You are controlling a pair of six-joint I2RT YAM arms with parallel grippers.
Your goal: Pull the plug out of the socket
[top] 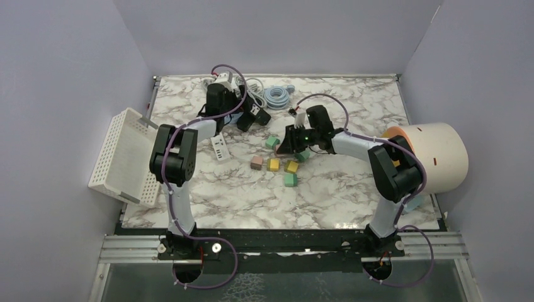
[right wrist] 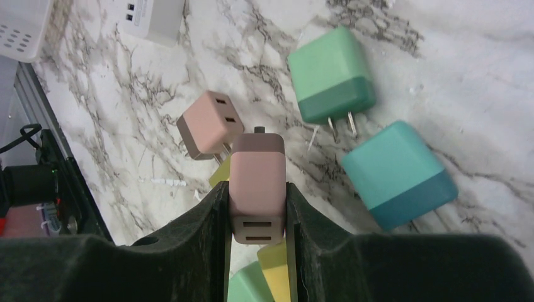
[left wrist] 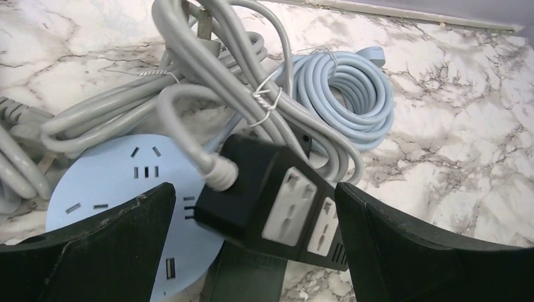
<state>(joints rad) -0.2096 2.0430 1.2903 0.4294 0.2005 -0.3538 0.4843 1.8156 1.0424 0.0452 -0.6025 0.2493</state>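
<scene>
A black socket strip (left wrist: 271,195) with white outlets lies tilted over a round pale-blue socket disc (left wrist: 107,182), a grey cord running into its end. My left gripper (left wrist: 254,189) is open, one finger on each side of the black strip, at the back of the table (top: 249,116). My right gripper (right wrist: 257,207) is shut on a pink plug (right wrist: 257,182) and holds it above the marble, well away from the socket strip. The plug's two ports face the camera. From above, this gripper (top: 289,141) is over the coloured plugs at mid-table.
Loose plugs lie under the right gripper: pink (right wrist: 208,123), green (right wrist: 330,72), teal (right wrist: 397,173), yellow (right wrist: 277,270). Tied grey cords (left wrist: 208,69) and a pale-blue coil (left wrist: 352,88) crowd the strip. A white power strip (top: 220,148), a white basket (top: 123,157) and a cream cylinder (top: 434,154) are also here.
</scene>
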